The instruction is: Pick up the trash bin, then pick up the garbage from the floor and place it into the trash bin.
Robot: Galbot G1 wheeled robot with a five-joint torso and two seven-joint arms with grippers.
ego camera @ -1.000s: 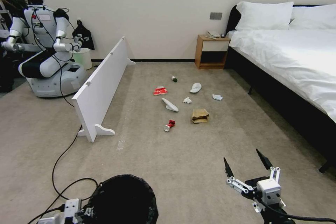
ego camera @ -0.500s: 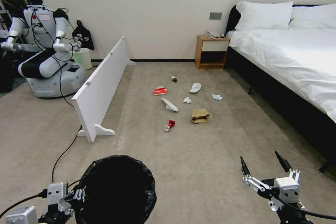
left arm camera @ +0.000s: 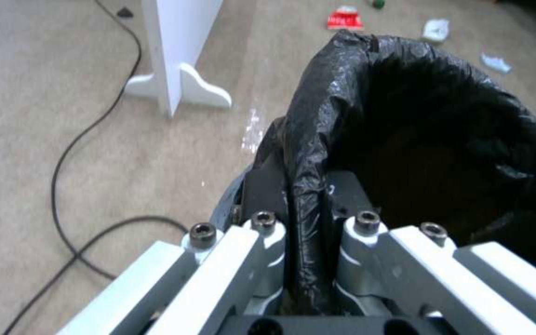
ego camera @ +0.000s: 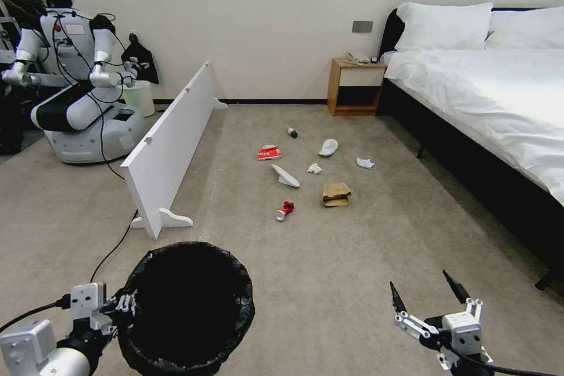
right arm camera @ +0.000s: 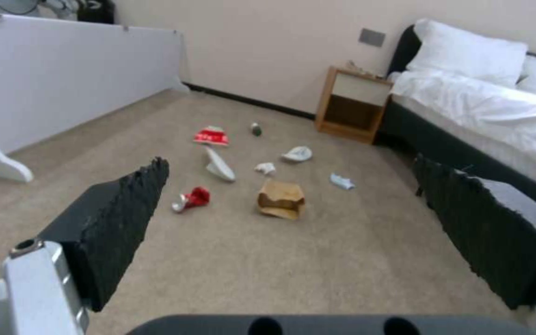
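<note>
I have the trash bin (ego camera: 187, 305) upright, mouth up, at my lower left; my left gripper (ego camera: 120, 308) pinches its bag-lined rim on the left side. My right gripper (ego camera: 427, 296) hangs spread and empty at lower right. The garbage (ego camera: 305, 173) lies scattered on the carpet ahead, well apart from both.

The bin (ego camera: 187, 305), clamped at its rim by the left gripper (ego camera: 120, 308), now sits higher and farther out. The right gripper (ego camera: 427, 296), jaws spread, is nearer and lower than at first.
</note>
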